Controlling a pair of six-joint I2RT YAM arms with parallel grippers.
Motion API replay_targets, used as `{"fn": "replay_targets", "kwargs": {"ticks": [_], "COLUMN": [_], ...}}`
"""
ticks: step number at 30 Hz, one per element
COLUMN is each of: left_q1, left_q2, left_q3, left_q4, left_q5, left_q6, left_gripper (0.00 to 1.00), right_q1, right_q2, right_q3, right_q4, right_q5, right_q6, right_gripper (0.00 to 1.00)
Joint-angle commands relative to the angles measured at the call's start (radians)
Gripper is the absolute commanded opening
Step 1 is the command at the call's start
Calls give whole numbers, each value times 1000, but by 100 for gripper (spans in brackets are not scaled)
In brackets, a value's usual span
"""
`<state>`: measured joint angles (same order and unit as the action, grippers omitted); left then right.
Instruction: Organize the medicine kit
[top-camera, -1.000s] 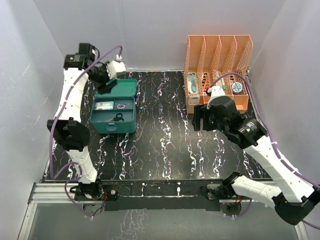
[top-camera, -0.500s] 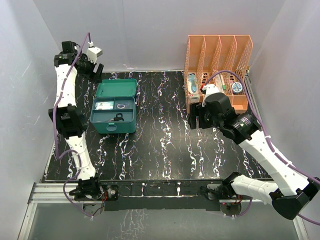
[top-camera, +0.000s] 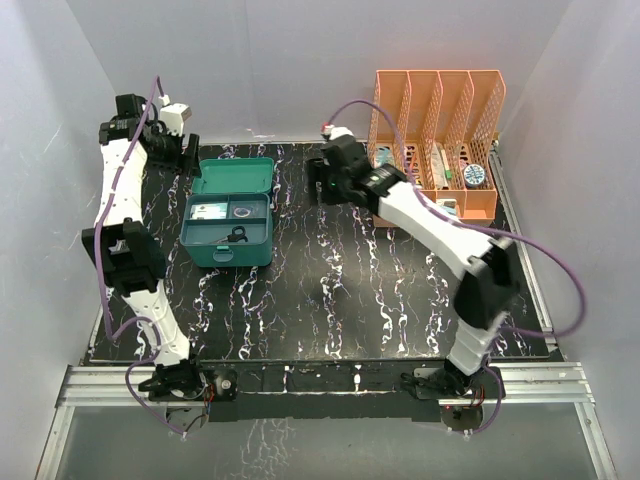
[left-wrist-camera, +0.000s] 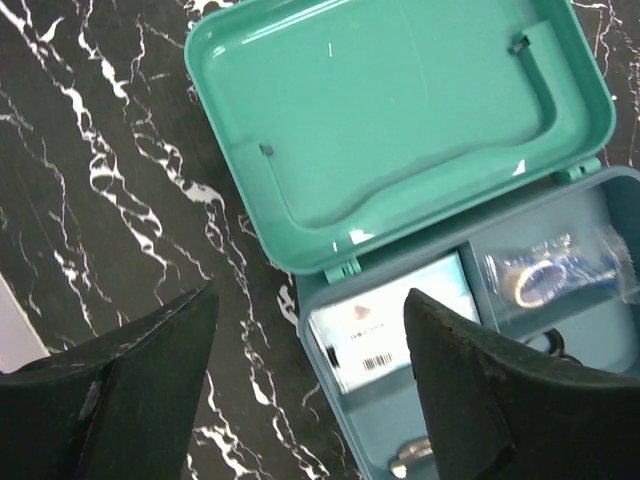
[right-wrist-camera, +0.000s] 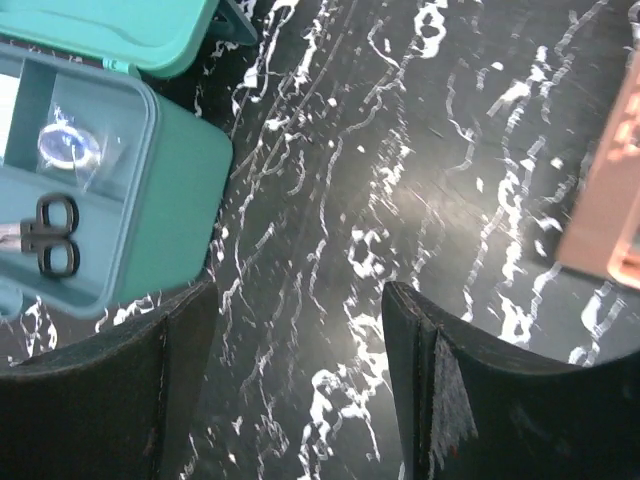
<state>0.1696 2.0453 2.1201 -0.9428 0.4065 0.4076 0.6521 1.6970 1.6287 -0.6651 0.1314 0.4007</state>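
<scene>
Now: medicine kit on far-left part of tabletop, lid open toward far side, black scissors inside. Left end effector open, empty, hovers over lid hinge. Right end effector open, empty, above bare tabletop right of kit.

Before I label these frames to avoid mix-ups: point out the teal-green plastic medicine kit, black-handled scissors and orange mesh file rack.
teal-green plastic medicine kit (top-camera: 228, 256): top view, front wall.
black-handled scissors (right-wrist-camera: 40, 236): right wrist view, handles.
orange mesh file rack (top-camera: 440, 100): top view, mesh divider.
</scene>
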Motion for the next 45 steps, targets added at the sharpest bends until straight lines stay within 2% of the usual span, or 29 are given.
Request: {"fn": "replay_targets", "kwargs": {"ticks": [1, 10, 16, 26, 38, 41, 45], "left_q1": [20, 23, 22, 23, 27, 28, 28], "left_q2": [-165, -321, -325, -286, -232, -222, -223], "left_q3": [-100, -386, -480, -523, -587, -602, -635], "left_q4": [-59, 2, 82, 134, 210, 221, 232], "left_q5": [-20, -65, -89, -105, -124, -123, -113], "left_q6": [-48, -45, -65, -41, -32, -29, -26], "left_gripper": [71, 68, 67, 66, 64, 60, 47], "right_q1": [45, 106, 117, 123, 123, 123, 124], "right_q2": [188, 456, 554, 596, 642, 650, 653], "right_q3": [244, 511, 628, 623, 616, 617, 604], "right_q4": [36, 31, 22, 12, -10, -16, -22], "right_q5": [3, -21, -32, -4, -14, -27, -34], "right_q6": [34, 97, 127, 130, 130, 132, 132], "right_gripper": [64, 62, 61, 57, 46, 39, 30]}}
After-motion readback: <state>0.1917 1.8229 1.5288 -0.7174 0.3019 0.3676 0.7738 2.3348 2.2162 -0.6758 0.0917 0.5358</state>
